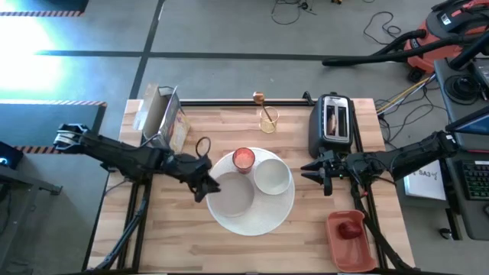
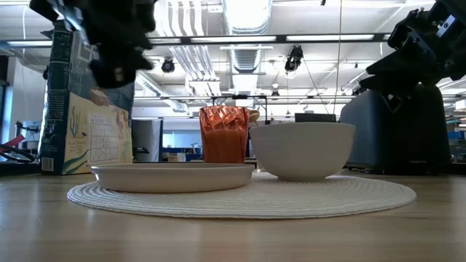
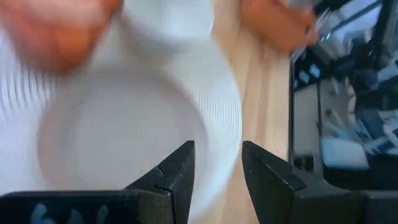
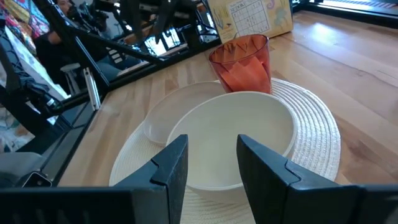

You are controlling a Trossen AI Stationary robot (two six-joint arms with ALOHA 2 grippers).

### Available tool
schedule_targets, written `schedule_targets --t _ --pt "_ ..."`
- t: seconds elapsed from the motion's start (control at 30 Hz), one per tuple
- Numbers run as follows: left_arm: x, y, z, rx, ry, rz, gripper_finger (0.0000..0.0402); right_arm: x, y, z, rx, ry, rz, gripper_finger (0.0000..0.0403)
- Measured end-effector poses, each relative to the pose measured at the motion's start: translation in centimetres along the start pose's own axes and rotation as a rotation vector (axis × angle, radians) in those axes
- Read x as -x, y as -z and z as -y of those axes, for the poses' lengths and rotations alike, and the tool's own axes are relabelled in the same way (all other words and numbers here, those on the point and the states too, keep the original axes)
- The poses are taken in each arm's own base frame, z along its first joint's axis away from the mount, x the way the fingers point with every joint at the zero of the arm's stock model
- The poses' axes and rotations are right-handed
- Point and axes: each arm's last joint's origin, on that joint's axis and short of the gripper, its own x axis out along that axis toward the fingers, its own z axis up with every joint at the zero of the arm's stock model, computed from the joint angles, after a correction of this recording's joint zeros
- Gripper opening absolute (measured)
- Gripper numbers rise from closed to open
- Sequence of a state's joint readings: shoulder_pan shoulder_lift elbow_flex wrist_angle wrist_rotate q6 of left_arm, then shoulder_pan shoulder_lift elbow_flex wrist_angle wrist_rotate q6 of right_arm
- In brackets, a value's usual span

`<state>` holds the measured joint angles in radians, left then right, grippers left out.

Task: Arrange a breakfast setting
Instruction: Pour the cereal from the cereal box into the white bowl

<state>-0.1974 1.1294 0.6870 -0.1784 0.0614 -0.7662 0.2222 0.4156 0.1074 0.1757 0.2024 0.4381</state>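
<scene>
From above: a round white mat [image 1: 263, 218] mid-tabletop carries small plate [image 1: 231, 197], bowl [image 1: 272, 176] and pink-red cup [image 1: 243, 159]. Wrist views: left gripper [image 3: 217, 174] and right gripper [image 4: 212, 163] both slightly parted, holding nothing.

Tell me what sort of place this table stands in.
Most likely a robotics lab or workshop, not a kitchen: bare concrete floor with loose cables, open ceiling ducts and strip lights, and two robot arms at a wooden table laid for breakfast.
</scene>
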Motion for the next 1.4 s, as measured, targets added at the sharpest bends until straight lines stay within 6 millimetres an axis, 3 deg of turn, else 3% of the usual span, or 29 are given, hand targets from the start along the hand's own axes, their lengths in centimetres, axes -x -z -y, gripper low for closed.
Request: schedule_targets --t 0.13,0.43,0.73,1.17,1.4 --pt "1.2 0.7 0.0 0.136 -0.072 -0.162 0.0116 0.0 0.0 0.0 0.0 0.0 0.0 0.0128" --pt "6.0 1.2 0.4 0.283 -0.468 -0.503 0.0116 0.0 0.0 0.0 0.0 0.0 0.0 0.0128" --pt "9.2 0.4 0.6 0.333 -0.782 -0.384 0.0116 0.0 0.0 0.0 0.0 0.0 0.001 0.0128" --pt "9.9 1.3 0.3 0.413 -0.869 -0.387 0.0118 0.0 0.0 0.0 0.0 0.0 0.001 0.0128" --pt "9.9 2.0 0.2 0.37 -0.885 -0.368 0.0164 0.0 0.0 0.0 0.0 0.0 0.001 0.0128"
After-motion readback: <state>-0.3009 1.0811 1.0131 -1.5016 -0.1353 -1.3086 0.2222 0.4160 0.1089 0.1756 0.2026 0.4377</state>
